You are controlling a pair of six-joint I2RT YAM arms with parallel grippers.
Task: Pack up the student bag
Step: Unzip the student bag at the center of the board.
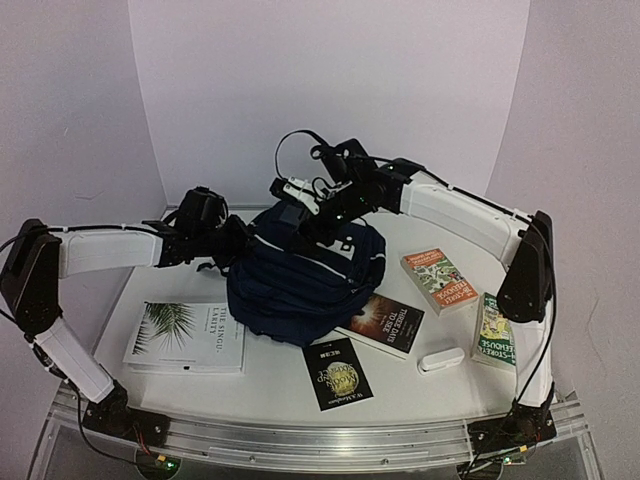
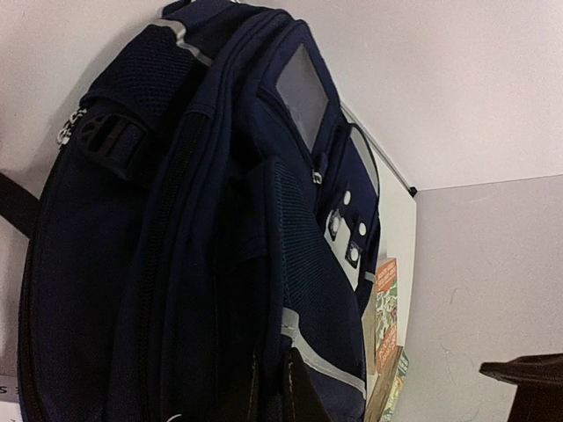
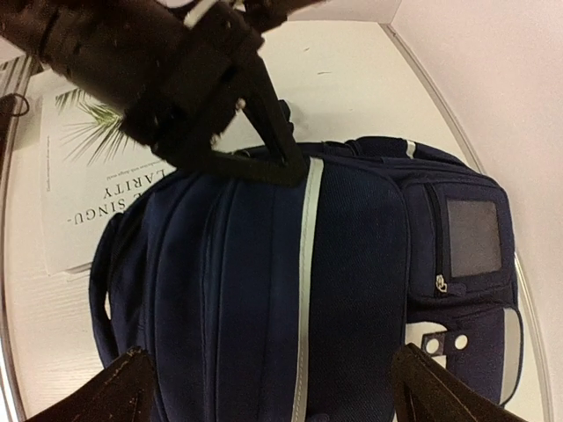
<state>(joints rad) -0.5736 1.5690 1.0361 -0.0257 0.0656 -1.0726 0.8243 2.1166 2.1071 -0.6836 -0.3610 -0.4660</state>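
Student bag (image 1: 300, 280) lies on the worktop (image 1: 270, 380), directly beneath the right hand (image 1: 300, 195), whose fingers stand wide apart. Left hand (image 1: 222, 245) appears clamped on its edge. Advise holding that edge taut while the right hand descends squarely.

White-shelled arms (image 1: 105, 250) with black joints, black left claw (image 1: 233, 248), right claw (image 1: 302, 197), looping black cable (image 1: 279, 150).

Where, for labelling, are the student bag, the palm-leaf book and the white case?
student bag (image 1: 300, 290), top external view, navy body.
palm-leaf book (image 1: 190, 340), top external view, white cover.
white case (image 1: 441, 359), top external view, middle.
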